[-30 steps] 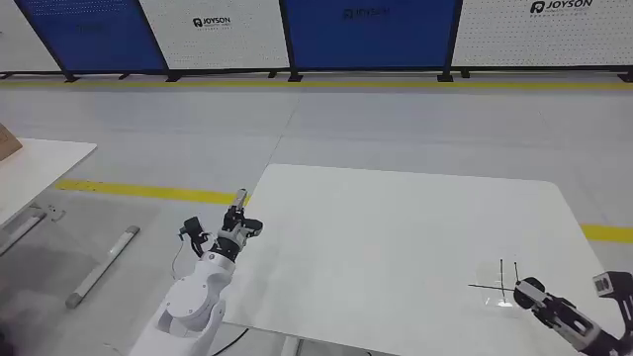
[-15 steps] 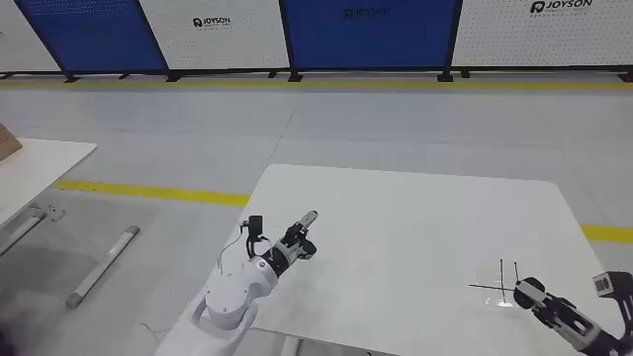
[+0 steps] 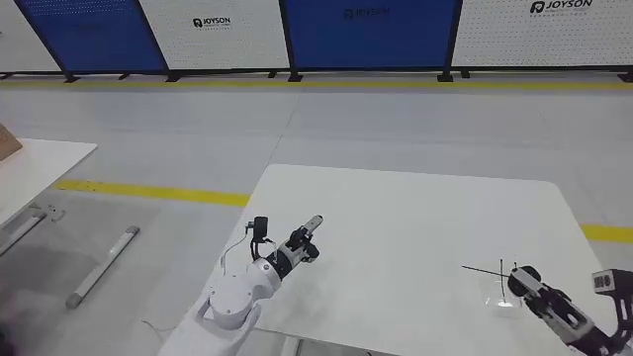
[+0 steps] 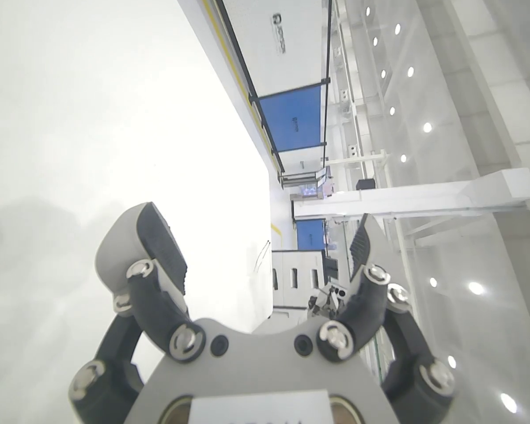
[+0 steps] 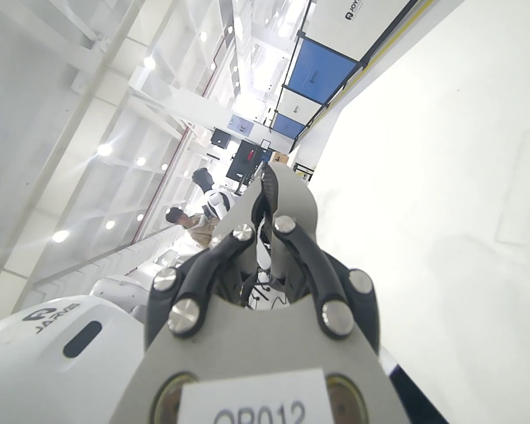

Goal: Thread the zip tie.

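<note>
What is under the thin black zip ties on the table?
Under the zip ties you can see the white table and a clear plastic sheet. The right gripper covers the near end of one of them, so that part is hidden.

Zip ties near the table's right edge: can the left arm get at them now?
Doubtful. Nothing stands in the way on the table, and the left end effector is open, but the zip ties lie far across it, right beside the right end effector.
</note>
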`<state>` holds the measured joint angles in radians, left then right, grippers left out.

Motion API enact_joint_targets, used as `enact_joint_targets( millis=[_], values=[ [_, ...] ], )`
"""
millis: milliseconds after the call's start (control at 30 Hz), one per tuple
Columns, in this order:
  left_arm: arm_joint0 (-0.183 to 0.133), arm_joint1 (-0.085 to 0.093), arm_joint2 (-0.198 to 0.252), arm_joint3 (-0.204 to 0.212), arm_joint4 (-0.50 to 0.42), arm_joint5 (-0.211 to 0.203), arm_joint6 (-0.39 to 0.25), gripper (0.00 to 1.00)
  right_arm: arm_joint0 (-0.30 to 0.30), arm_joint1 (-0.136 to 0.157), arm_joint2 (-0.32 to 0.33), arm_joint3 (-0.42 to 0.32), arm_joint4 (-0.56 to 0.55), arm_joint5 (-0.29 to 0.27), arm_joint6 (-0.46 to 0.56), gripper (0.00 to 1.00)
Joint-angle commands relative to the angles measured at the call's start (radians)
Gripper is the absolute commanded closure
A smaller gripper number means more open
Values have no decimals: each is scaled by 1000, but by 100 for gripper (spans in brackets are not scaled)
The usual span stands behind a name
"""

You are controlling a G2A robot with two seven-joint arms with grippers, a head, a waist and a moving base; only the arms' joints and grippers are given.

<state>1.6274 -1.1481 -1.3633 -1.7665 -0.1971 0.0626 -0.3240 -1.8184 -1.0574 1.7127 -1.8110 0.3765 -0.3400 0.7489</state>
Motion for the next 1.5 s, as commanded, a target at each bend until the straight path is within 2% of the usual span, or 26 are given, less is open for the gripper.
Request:
enact_joint_targets(
  millis=[0, 67, 133, 200, 267, 733, 767, 833, 967, 1067, 1133, 1233, 1467],
  values=[
    [8, 4, 15, 11, 48, -57, -64, 0, 0, -8, -24, 2, -40, 0, -25, 100],
    [8, 5, 33, 21, 67, -89, -93, 0, 3, -15, -45, 2, -78, 0, -49, 100],
    [-6, 4, 60, 38, 53, -115, -144, 0, 7, -21, -63, 9, -110, 0, -68, 100],
    [-28, 0, 85, 62, 43, -126, -145, 0, 11, -25, -79, 20, -135, 0, -69, 100],
    [-44, -3, 100, 75, 47, -122, -128, 0, 11, -25, -79, 20, -135, 0, -69, 100],
    [-44, -3, 100, 75, 47, -122, -128, 0, 11, -25, -79, 20, -135, 0, -69, 100],
    [-44, -3, 100, 75, 47, -122, -128, 0, 16, -27, -82, 13, -140, 0, -92, 100],
    [-53, -3, 123, 76, 52, -124, -157, 0, 20, -32, -98, 3, -136, 0, -125, 100],
    [-98, -8, 175, 96, 53, -138, -217, 0, 18, -46, -133, -17, -119, 0, -166, 100],
    [-121, -11, 210, 111, -12, -179, -297, 0, 13, -60, -162, -34, -181, 0, -254, 100],
    [-141, -14, 221, 133, -86, -208, -351, 0, 11, -68, -197, -34, -223, 0, -288, 100],
    [-155, -17, 232, 151, -86, -229, -321, 0, 22, -74, -225, -8, -283, 0, -294, 100],
    [-155, -17, 232, 151, -86, -229, -321, 0, 22, -74, -225, -8, -283, 0, -294, 100]
  ],
)
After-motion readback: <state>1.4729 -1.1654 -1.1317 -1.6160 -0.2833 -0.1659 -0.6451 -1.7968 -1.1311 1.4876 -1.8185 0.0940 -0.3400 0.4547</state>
